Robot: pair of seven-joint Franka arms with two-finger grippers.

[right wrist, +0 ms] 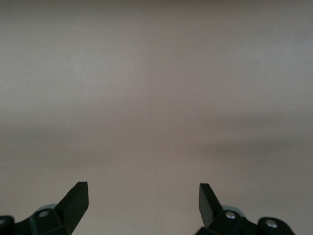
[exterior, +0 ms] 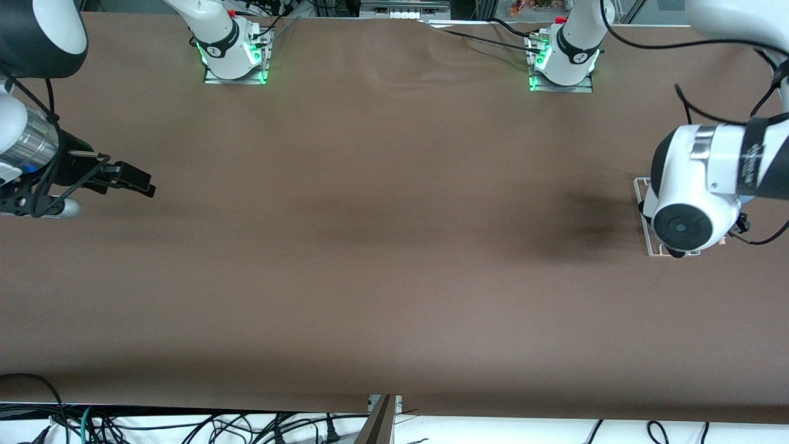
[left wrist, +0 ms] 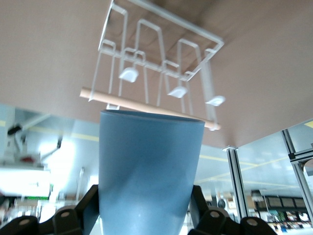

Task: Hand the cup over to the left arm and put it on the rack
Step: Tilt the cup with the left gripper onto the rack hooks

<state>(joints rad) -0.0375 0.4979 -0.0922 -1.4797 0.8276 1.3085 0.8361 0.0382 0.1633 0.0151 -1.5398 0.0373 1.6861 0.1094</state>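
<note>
Cup [left wrist: 149, 176] first: you find it only in the left wrist view, a light-blue tumbler clamped between the black fingers [left wrist: 85, 208] of the left hand [left wrist: 146, 215], its rim toward the rack [left wrist: 159, 63]. That view gives you the rack's white wire frame, its hooked pegs and the wooden dowel [left wrist: 146, 108] lying across it, all set on the brown desk [left wrist: 49, 49], with the cup's rim just short of the dowel.

From the front view you get none of that detail. The left arm [exterior: 709, 179] hangs over the rack at its own end of the desk, and its white wrist block covers both the cup and the hand, leaving you only a corner of the rack's frame [exterior: 641, 182] beside it.

Your right arm [exterior: 24, 148] waits over its end of the desk, with the right hand [exterior: 138, 179] pointing almost straight down. In the right wrist view its two fingers [right wrist: 76, 198] stand wide apart with nothing between them, and only bare desk lies ahead.
</note>
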